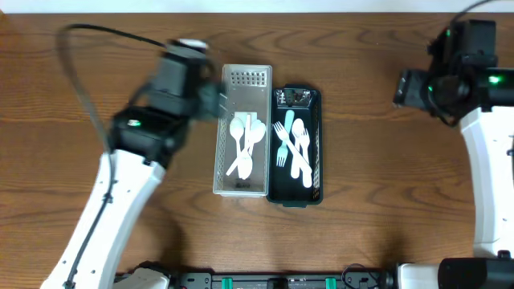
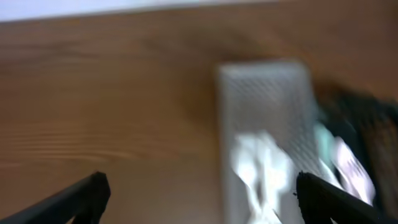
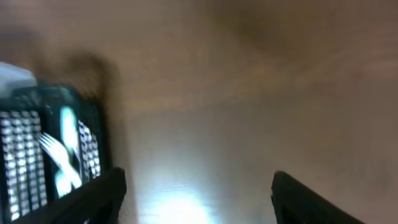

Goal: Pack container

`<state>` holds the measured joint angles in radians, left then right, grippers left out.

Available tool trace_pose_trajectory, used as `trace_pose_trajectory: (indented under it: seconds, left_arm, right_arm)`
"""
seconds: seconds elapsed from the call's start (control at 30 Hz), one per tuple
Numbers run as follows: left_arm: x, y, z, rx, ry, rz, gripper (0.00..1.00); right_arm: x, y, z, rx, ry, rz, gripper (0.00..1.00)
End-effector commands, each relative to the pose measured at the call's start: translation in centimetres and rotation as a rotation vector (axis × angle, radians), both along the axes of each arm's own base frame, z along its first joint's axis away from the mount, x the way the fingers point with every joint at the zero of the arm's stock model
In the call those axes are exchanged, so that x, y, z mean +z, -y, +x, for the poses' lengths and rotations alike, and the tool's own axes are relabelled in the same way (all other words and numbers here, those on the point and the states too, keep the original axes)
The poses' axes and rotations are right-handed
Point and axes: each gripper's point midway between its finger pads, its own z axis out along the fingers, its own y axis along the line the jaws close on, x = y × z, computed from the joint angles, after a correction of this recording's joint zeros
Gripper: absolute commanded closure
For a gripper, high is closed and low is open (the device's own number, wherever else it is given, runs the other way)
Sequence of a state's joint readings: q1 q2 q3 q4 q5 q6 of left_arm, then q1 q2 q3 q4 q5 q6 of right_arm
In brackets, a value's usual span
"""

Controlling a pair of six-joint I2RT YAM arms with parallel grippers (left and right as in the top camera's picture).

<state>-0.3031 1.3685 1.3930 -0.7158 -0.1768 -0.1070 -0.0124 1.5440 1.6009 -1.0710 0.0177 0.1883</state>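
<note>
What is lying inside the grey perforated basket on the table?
Inside the grey perforated basket lie white plastic spoons, crossed over each other near its middle. Their exact count is unclear because they overlap, and they hide the basket floor beneath them.

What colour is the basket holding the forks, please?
The fork basket is black or very dark; clearest overhead.

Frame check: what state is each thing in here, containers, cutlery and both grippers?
Grey mesh container: uncovered, holding white spoons.
White spoons: lying loose inside the grey mesh container.
Black container: uncovered, right beside the grey one.
Teal and white forks: lying inside the black container.
Left gripper: open, empty.
Right gripper: open, empty.
</note>
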Motion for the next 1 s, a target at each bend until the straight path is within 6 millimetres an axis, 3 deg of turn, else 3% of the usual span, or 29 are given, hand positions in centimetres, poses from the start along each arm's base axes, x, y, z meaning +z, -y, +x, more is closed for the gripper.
trace_pose_trajectory:
  seconds: [0.0, 0.07, 0.1, 0.23, 0.4, 0.57, 0.73, 0.97]
  left_arm:
    - [0.0, -4.6, 2.4, 0.136, 0.040, 0.014, 0.02]
    - [0.8, -6.8, 4.3, 0.190, 0.108, -0.011, 0.02]
    - [1.3, -8.0, 5.3, 0.220, 0.146, -0.017, 0.02]
    - [2.4, -11.3, 8.2, 0.296, 0.259, -0.029, 0.02]
    - [0.6, -12.9, 9.1, 0.247, 0.213, 0.091, 0.02]
    - [0.2, -12.8, 9.1, 0.236, 0.202, 0.097, 0.02]
    - [0.3, -12.7, 8.5, 0.236, 0.209, 0.096, 0.02]
    - [1.1, -12.0, 6.1, 0.204, 0.283, 0.066, 0.02]
  right_arm:
    - [1.8, -2.5, 2.4, 0.063, 0.124, -0.065, 0.20]
    - [3.7, -4.3, 4.6, 0.114, 0.247, -0.101, 0.13]
    - [4.9, -5.3, 5.7, 0.149, 0.313, -0.116, 0.01]
    - [8.0, -8.3, 9.0, 0.251, 0.506, -0.159, 0.01]
    - [8.6, -8.8, 11.0, 0.252, 0.578, -0.163, 0.01]
    - [7.7, -7.9, 11.5, 0.285, 0.556, -0.223, 0.01]
    - [6.9, -6.8, 10.7, 0.295, 0.501, -0.253, 0.01]
    - [5.3, -4.2, 9.0, 0.227, 0.422, -0.230, 0.01]
